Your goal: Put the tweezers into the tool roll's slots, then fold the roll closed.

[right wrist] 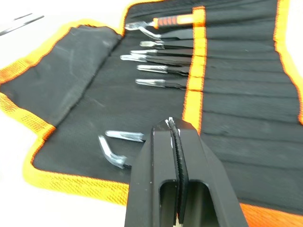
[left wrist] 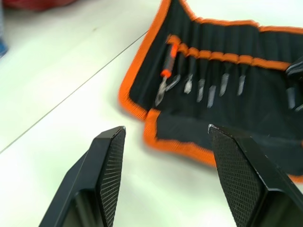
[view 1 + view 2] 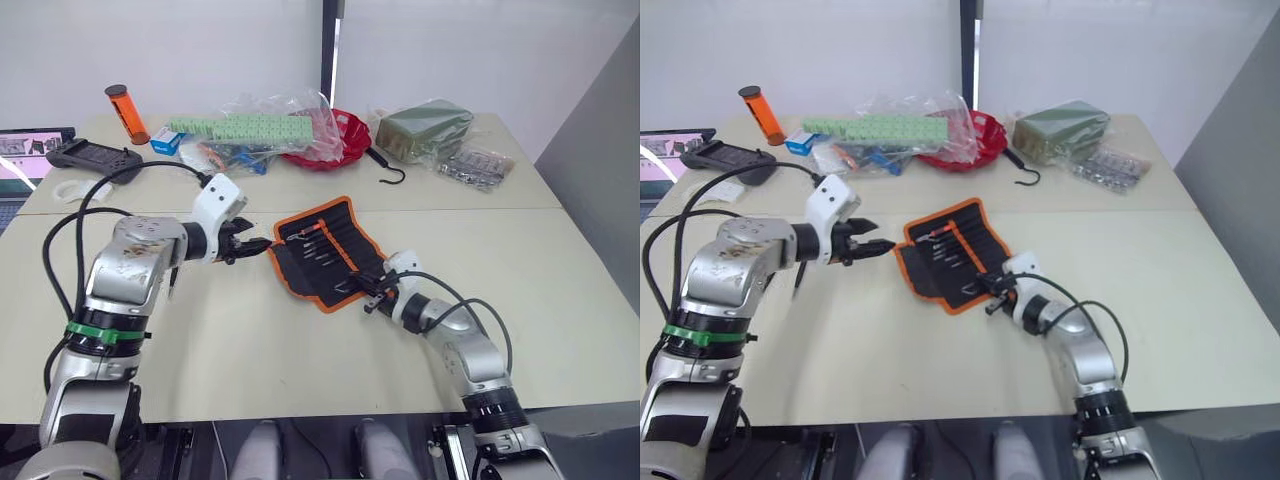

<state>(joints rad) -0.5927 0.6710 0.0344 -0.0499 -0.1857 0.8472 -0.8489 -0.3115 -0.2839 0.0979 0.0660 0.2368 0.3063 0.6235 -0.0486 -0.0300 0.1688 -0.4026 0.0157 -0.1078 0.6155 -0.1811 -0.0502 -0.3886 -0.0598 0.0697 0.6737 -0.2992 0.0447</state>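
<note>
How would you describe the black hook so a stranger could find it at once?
Start at the far table, behind the open tool roll. Beside the red bowl lies the hook: a thin black rod curling into a J, bare on the tabletop, unlike the bagged items around it.

Pale table with open tool roll, red bowl, black hook.

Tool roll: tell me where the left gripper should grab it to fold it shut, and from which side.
Grip the tool roll at the orange-trimmed flap edge nearest the left gripper, coming in low from the robot's left. The flap lies flat and free of tools, and the gripper's open fingers already face it. The right gripper is shut at the opposite edge.
</note>
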